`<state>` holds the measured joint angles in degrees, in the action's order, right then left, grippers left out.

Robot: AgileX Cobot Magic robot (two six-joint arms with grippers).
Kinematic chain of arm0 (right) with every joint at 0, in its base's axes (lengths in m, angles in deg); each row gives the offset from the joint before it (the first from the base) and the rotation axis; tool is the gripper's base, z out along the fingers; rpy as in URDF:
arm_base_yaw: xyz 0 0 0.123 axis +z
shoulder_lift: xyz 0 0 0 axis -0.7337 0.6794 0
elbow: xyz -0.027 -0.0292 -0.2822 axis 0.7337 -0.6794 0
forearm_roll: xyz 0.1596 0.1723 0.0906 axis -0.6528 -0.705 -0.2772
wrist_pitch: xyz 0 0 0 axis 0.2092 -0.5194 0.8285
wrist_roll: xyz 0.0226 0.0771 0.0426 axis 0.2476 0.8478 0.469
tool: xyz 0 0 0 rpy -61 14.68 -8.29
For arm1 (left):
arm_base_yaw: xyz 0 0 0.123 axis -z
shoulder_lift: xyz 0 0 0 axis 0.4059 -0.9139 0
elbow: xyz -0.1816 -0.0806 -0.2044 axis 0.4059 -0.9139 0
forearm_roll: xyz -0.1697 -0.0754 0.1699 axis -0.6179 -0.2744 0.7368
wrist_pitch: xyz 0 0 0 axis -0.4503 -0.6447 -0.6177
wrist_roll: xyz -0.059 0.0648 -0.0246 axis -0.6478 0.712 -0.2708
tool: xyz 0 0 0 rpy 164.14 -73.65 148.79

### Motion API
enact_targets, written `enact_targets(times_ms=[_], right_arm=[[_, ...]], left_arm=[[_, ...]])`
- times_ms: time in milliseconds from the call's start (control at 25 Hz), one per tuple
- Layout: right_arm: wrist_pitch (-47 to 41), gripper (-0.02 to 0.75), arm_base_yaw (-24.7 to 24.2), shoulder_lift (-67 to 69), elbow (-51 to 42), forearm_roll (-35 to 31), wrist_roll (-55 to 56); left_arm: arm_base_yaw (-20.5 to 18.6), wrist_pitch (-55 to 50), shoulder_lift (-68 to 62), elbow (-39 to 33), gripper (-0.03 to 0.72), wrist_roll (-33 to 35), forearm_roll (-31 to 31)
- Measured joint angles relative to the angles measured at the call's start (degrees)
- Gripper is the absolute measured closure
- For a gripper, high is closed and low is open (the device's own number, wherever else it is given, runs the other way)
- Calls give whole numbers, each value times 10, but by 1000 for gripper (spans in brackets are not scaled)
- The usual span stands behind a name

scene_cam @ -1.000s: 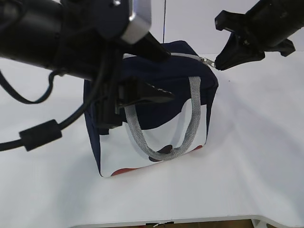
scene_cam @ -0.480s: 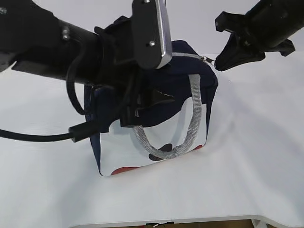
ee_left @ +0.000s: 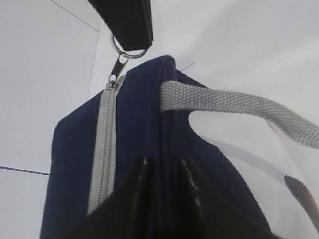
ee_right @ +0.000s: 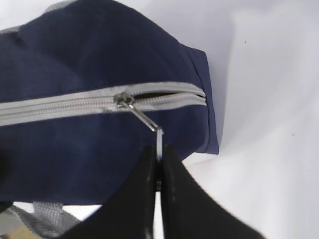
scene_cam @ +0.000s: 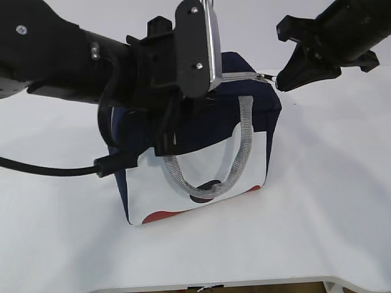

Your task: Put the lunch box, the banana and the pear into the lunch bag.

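Your right gripper (ee_right: 157, 169) is pinched shut on the metal ring pull (ee_right: 157, 139) of the boxy navy-blue fabric lunch bag (scene_cam: 201, 152). The ring is thin, so a jerky or off-line tug could slip it free or drag the bag sideways. The grey zipper (ee_right: 65, 107) runs toward nine o'clock from the pull. Your left gripper (ee_left: 162, 199) has narrowed onto the bag's top edge at six o'clock in its wrist view; whether it truly grips the fabric, you cannot tell.
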<state>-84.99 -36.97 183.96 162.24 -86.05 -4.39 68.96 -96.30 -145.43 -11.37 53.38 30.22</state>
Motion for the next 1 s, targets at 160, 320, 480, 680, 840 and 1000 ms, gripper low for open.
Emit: enact_targets(times_ms=[160,320,480,680,840,1000], right_arm=[[0,720,0,0,0,0,0],[-3,720,0,0,0,0,13],[-13,720,-1,0,0,0,24],[-17,720,-29,0,0,-1,38],[-27,720,-47,0,0,-8,39],[-20,720,-48,9,0,-14,39]], left_arm=[[0,0,-1,0,689,0,22],[0,0,-1,0,696,0,27],[0,-1,-1,0,697,0,66],[-3,-25,-1,0,697,1,115],[-14,-30,-1,1,697,1,127],[-19,-32,-1,1,697,1,131]])
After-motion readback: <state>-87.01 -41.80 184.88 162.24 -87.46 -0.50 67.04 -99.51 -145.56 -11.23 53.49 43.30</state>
